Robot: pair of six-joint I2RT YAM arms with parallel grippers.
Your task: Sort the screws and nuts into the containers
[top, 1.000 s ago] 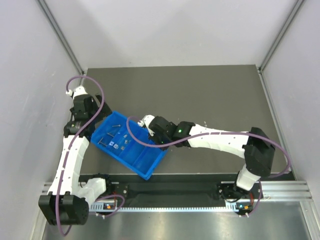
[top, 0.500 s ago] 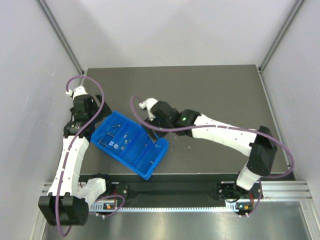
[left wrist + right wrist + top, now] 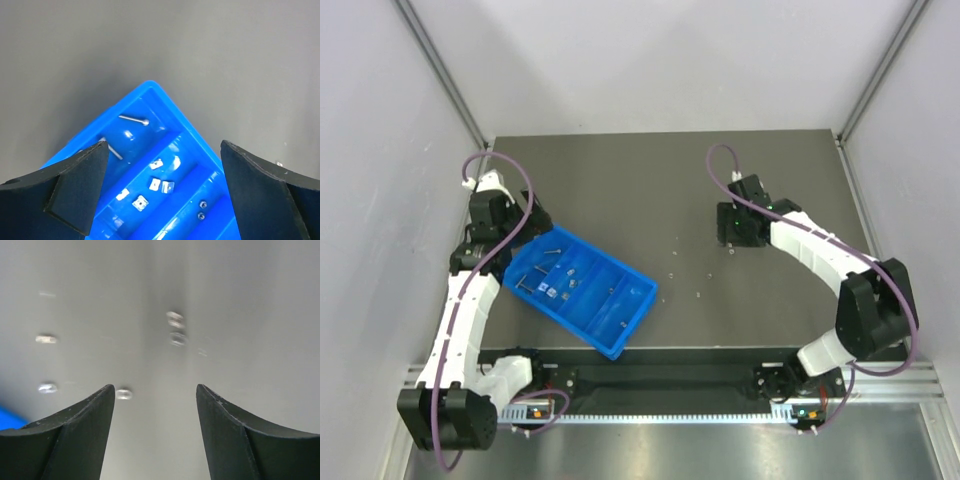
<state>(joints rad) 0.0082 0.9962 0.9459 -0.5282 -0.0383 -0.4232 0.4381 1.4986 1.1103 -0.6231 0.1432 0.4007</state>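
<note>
The containers are the compartments of one blue tray (image 3: 620, 330) (image 3: 150, 95) at the table's near left. Three thin screws (image 3: 134, 119) lie in its end compartment. Several square nuts (image 3: 155, 184) sit in the one beside it, and two small round ones (image 3: 202, 204) in the third. My left gripper (image 3: 532, 226) (image 3: 163, 145) hangs open over the tray's far-left corner, holding nothing. My right gripper (image 3: 730, 247) (image 3: 155, 387) is open and empty above the bare table, right of centre. Blurred loose pieces (image 3: 124, 394) (image 3: 698, 294) lie ahead of and beside its fingers.
Loose metal specks (image 3: 672, 270) are scattered on the dark table between the tray and the right gripper. One more speck (image 3: 278, 163) lies just outside the tray's rim. White walls close in the table on three sides.
The right arm has left the tray, swung back right across the table, and its jaws went from shut to open. The left arm has shifted slightly to the right.
</note>
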